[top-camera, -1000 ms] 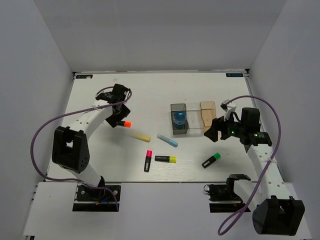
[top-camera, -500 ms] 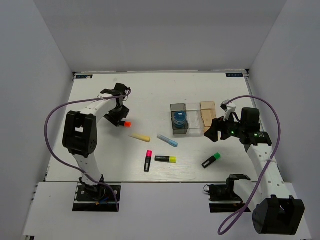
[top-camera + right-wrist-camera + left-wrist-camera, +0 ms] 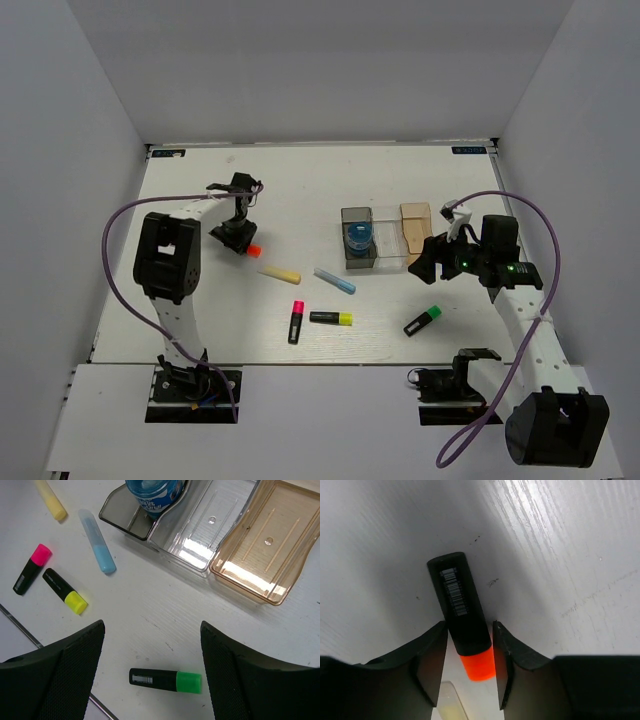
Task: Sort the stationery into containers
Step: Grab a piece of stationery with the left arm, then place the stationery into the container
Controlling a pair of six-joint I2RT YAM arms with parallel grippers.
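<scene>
The left jaws are straddling the orange-capped highlighter lying on the bench, cap at 6 o'clock; whether they are pinching it I cannot tell. The right jaws are hanging open.

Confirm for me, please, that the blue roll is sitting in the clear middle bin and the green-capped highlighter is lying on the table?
Not quite. The blue roll sits in the dark grey bin at the end of the row, not in the clear bin, which holds nothing. The right wrist view shows this plainly. The green-capped highlighter does lie on the table.
</scene>
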